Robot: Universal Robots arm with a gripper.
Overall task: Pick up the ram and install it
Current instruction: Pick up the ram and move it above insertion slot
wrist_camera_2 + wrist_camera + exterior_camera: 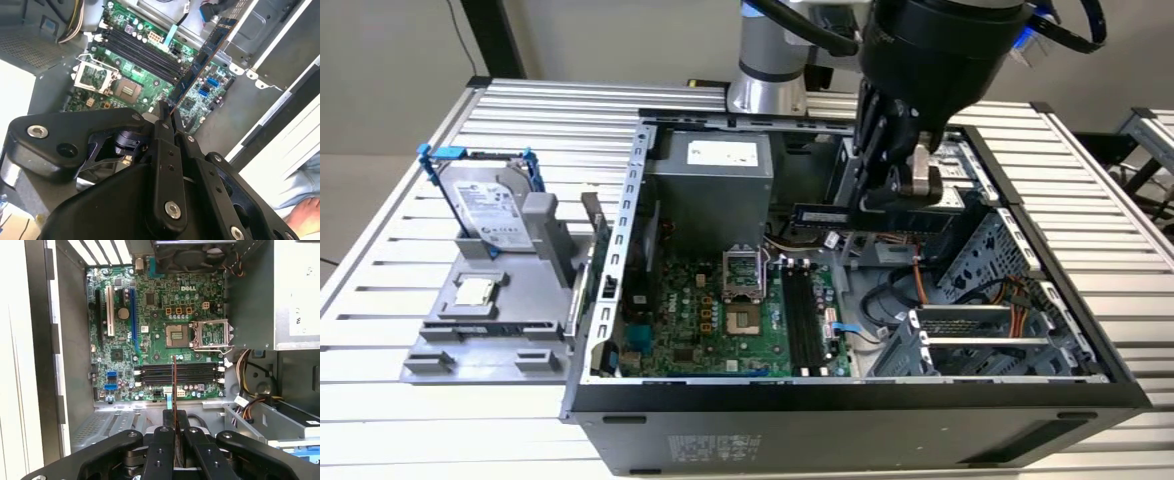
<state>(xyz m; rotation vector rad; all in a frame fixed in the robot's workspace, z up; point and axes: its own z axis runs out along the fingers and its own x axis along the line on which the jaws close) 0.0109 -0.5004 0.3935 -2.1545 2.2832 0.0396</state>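
The ram [817,214] is a long dark stick held level above the open computer case, over its drive-bay side. My gripper [897,200] is shut on it from above. In the second wrist view the ram [205,55] juts out from between the closed fingers [169,131], slanting across the green motherboard [125,75]. The first wrist view shows the ram [174,382] edge-on, rising from the gripper [174,416], crossing the black memory slots [195,374] below it. In the exterior view, those long black slots [803,322] lie lower in the case, apart from the ram.
The grey power supply [714,175] and the open processor socket [744,320] sit inside the case. The drive cage [987,330] and cables [921,290] are on the exterior view's right. Outside, a grey stand [494,325] holds a blue-framed hard drive [487,205] and a small square chip [476,290].
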